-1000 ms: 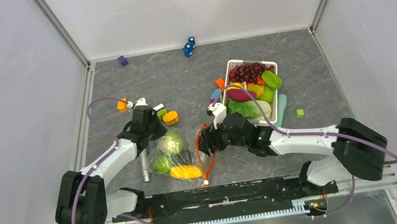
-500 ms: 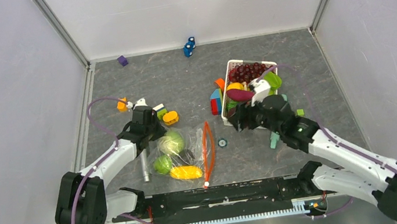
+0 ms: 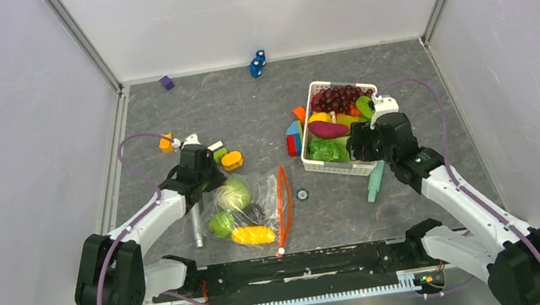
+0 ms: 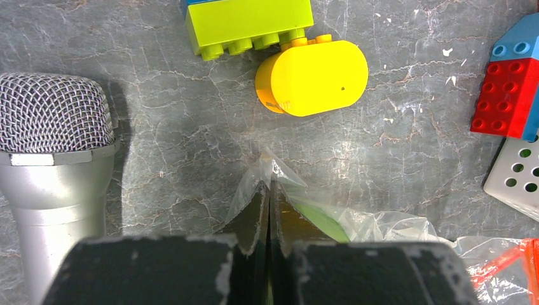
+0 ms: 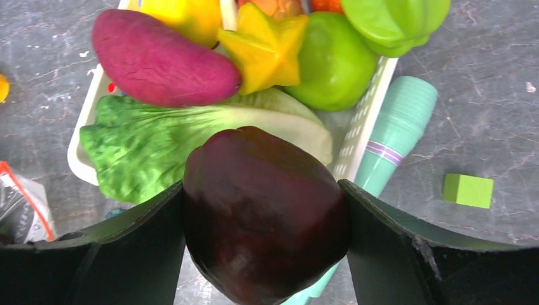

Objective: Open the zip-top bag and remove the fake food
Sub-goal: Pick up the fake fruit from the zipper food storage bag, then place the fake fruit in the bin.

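eggplant (image 5: 254,184) has left the bag (image 3: 264,201) and now hangs over the white basket (image 3: 331,170), squeezed in the right pincer (image 5: 264,229). one more food is out. the left pincer (image 4: 268,219) is closed tight on the bag's corner, near the worktop's (image 3: 246,116) middle. cabbage (image 3: 234,195), green fruit (image 3: 221,223) and corn (image 3: 253,235) are still bagged. the basket holds lettuce (image 5: 146,140) and grapes (image 3: 336,98).

Silver microphone (image 4: 54,114), yellow block (image 4: 311,77), teal cups (image 5: 397,127)

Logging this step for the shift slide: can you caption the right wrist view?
Right gripper clamps the dark purple eggplant over the white basket of toy produce.
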Tool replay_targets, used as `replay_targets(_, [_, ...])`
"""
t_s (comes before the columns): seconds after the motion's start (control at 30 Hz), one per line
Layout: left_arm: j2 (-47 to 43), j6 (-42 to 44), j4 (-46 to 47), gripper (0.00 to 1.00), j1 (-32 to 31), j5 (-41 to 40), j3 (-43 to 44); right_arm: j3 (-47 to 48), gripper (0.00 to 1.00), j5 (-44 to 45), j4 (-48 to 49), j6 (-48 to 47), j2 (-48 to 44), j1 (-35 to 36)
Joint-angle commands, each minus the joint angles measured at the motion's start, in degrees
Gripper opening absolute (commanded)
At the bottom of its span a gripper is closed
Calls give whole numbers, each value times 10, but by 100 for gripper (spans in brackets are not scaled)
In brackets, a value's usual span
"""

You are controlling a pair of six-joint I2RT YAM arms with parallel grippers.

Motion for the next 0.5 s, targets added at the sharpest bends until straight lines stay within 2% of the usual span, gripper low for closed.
replay_targets(0.0, [-7, 5, -3, 2, 0, 2, -9, 25, 67, 11, 15, -25, 15, -20])
replay_targets(0.23, [-5, 6, -1, 2, 0, 3, -9, 5, 69, 1, 28, -31, 30, -27])
replay_targets(0.47, [-3, 6, -1, 2, -1, 3, -9, -1, 87, -3, 33, -34, 25, -26])
